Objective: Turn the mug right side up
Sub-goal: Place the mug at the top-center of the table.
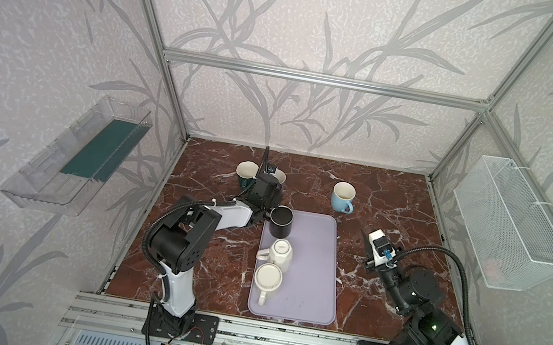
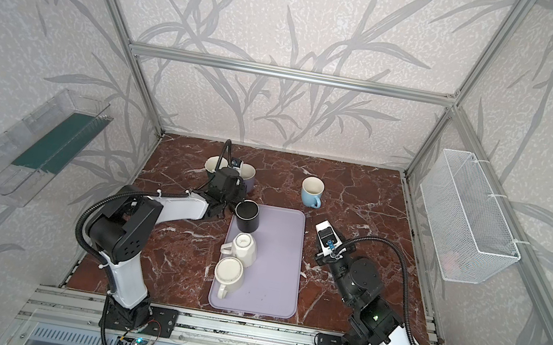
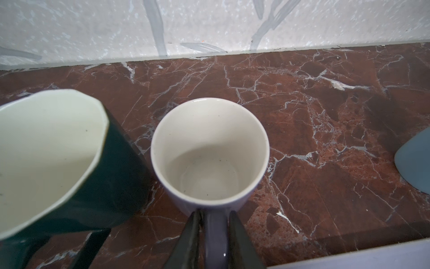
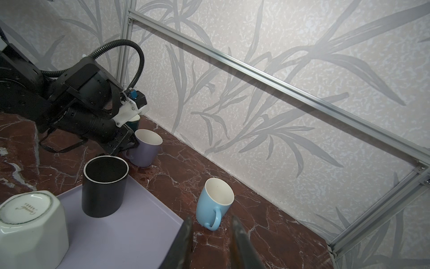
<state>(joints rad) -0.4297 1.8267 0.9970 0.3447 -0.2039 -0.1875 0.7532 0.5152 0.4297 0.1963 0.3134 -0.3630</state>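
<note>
Marble tabletop (image 3: 302,116): empty purple mug (image 3: 209,149) upright, left fingers (image 3: 188,242) flanking its handle (image 3: 215,237), grip unclear; right fingers (image 4: 183,244) spread.

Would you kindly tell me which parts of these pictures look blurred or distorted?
Left wrist view: the green mug and left hand are soft, the purple mug sharp. Right wrist view: the right hand blurs, the blue mug is crisp. Both top views: frame posts splay outward.

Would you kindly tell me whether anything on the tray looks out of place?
The faceted white mug and the round white mug stand base up on the lavender tray; the black mug beside them is upright. Nothing looks spilled or broken.
</note>
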